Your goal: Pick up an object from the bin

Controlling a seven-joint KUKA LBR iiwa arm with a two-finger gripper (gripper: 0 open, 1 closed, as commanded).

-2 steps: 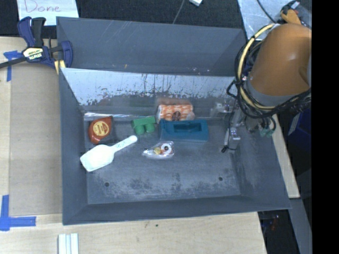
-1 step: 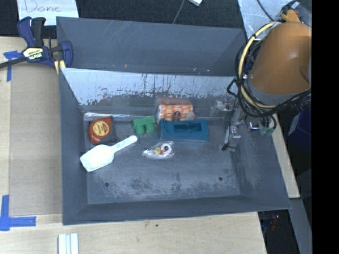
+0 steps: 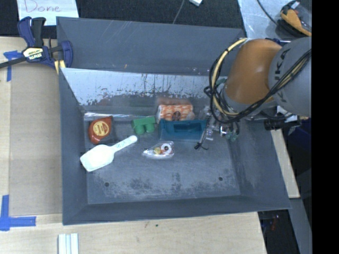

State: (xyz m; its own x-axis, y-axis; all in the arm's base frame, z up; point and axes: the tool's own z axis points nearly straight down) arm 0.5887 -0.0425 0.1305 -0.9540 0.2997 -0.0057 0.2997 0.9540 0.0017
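My fingers (image 3: 206, 136) hang low at the right of the grey bin (image 3: 159, 194), under my orange wrist cover (image 3: 254, 70) and its looped cables. They sit just beside the right end of a blue box (image 3: 181, 130) lying flat on the bin floor. Whether they are wide or narrow I cannot tell, nor whether they touch the box. Just beyond the box, against the far wall, lies an orange-and-white packet (image 3: 175, 111), and a green block (image 3: 144, 125) sits at its left end. Nearer lies a small clear bag (image 3: 159, 151) of coloured bits. Further left are a white scoop (image 3: 106, 153) and a red round case (image 3: 100, 129).
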